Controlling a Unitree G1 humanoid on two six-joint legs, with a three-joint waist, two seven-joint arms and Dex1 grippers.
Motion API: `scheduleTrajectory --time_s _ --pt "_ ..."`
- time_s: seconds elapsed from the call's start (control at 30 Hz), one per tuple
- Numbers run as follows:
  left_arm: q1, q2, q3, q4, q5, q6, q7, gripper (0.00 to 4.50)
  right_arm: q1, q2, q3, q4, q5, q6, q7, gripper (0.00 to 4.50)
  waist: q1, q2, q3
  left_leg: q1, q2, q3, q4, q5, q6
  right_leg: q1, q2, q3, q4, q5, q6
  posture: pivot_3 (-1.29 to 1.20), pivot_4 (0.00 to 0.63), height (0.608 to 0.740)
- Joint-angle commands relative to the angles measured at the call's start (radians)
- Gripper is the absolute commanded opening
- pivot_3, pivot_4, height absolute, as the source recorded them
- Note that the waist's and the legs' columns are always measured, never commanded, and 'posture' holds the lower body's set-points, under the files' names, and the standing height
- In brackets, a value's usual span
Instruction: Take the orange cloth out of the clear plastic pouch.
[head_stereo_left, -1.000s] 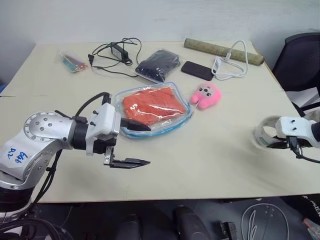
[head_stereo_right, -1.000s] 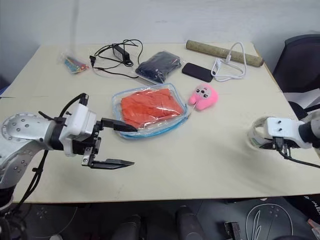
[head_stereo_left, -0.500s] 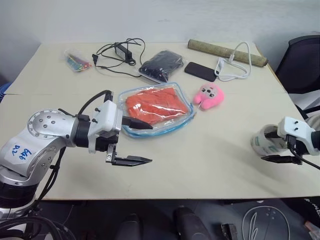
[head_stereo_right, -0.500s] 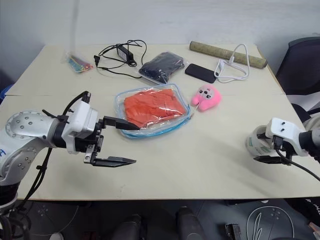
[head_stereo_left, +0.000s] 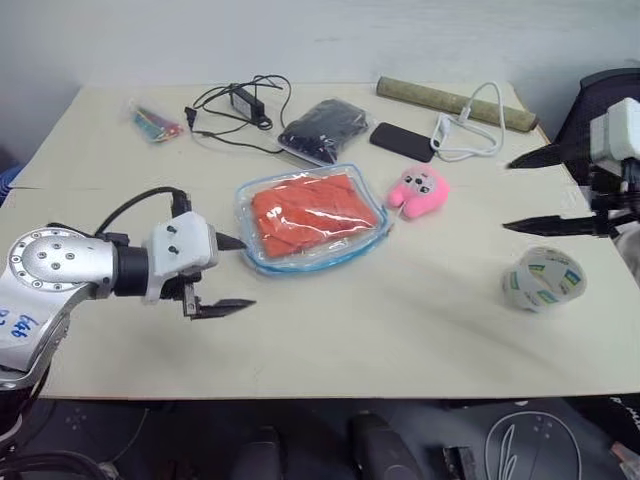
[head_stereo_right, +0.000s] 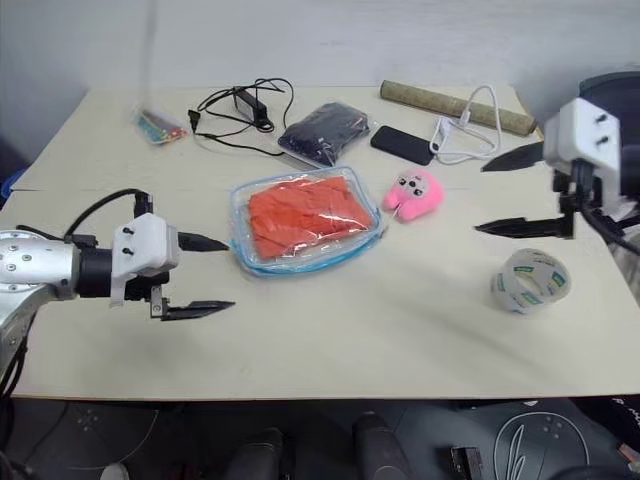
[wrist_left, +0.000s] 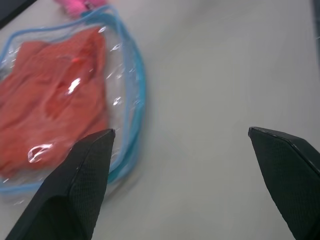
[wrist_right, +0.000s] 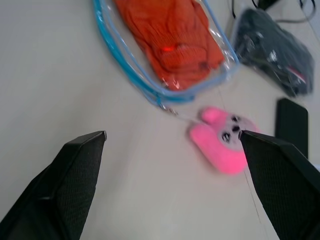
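The pouch (head_stereo_left: 312, 221) is lying mid-counter with the cloth (head_stereo_left: 308, 208) sealed inside; both grippers, left (head_stereo_left: 222, 272) and right (head_stereo_left: 541, 192), are gaping wide and empty, flanking it for a two-handed opening

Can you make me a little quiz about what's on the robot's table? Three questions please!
1. True or false: the orange cloth is already out of the clear plastic pouch.
2. What lies right beside the pouch, on the side toward the robot's right arm? A) the pink plush toy B) the roll of tape C) the black phone
3. Fill in: both the left gripper and the right gripper have their fingers ____ and hold nothing.

Key
1. False: it is inside the pouch.
2. A
3. open
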Motion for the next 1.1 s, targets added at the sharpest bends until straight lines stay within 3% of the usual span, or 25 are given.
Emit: scheduleTrajectory --time_s 0.03,0.2,0.37,0.53,0.67,0.83,0.93,1.1 --pt "-0.076 -0.039 -0.112 0.056 0.126 -0.018 0.058 4.50 0.029 0.048 0.006 -0.169 0.090 0.066 0.025 4.46 0.010 0.000 0.000 0.000 0.000 0.000 0.000 0.000 0.000 0.000 0.000 0.000 0.000 0.000 0.000 0.00 0.150 0.740" --pt "-0.235 -0.190 -0.345 0.225 0.351 -0.057 0.124 4.50 0.050 0.130 0.032 -0.258 0.112 0.108 -0.028 4.46 0.029 0.000 0.000 -0.005 -0.001 0.000 0.002 0.000 -0.001 -0.003 -0.001 0.000 0.000 0.001 0.002 0.00 0.150 0.740" --pt "-0.322 -0.337 -0.401 0.341 0.414 -0.063 0.152 4.50 0.077 0.144 0.018 -0.291 0.122 0.136 -0.050 4.46 0.037 -0.001 0.000 -0.008 -0.001 0.000 0.003 0.002 -0.003 -0.006 -0.001 -0.001 0.000 0.001 0.002 0.00 0.150 0.740" --pt "-0.355 -0.412 -0.434 0.392 0.453 -0.097 0.139 4.50 0.111 0.141 -0.004 -0.320 0.133 0.147 -0.072 4.46 0.035 -0.001 0.000 -0.013 0.000 0.000 0.004 0.002 -0.004 -0.012 -0.001 -0.001 0.001 0.001 0.002 0.00 0.150 0.740" --pt "-0.373 -0.432 -0.444 0.344 0.464 -0.076 0.099 4.50 0.130 0.130 -0.022 -0.334 0.139 0.157 -0.087 4.46 0.036 -0.001 0.000 -0.013 0.000 0.000 0.005 0.002 -0.004 -0.012 -0.001 -0.001 0.002 0.001 0.002 0.00 0.150 0.740" --pt "-0.397 -0.455 -0.508 0.409 0.559 -0.110 0.108 4.50 0.140 0.125 -0.046 -0.365 0.157 0.180 -0.108 4.46 0.046 -0.001 0.000 -0.014 -0.001 0.000 0.005 0.002 -0.004 -0.012 -0.001 -0.001 0.001 0.001 0.002 0.00 0.150 0.740" --pt "-0.385 -0.474 -0.499 0.416 0.563 -0.106 0.106 3.93 0.141 0.123 -0.057 -0.369 0.154 0.189 -0.125 4.50 0.046 -0.001 0.000 -0.014 -0.001 0.000 0.005 0.002 -0.004 -0.012 -0.001 -0.001 0.001 0.001 0.002 0.00 0.150 0.740" --pt "-0.358 -0.482 -0.479 0.395 0.554 -0.090 0.098 2.47 0.155 0.116 -0.061 -0.358 0.131 0.174 -0.151 4.50 0.046 -0.001 0.000 -0.014 -0.001 0.000 0.006 0.002 -0.004 -0.012 -0.001 -0.001 0.002 0.001 0.002 0.00 0.150 0.740"
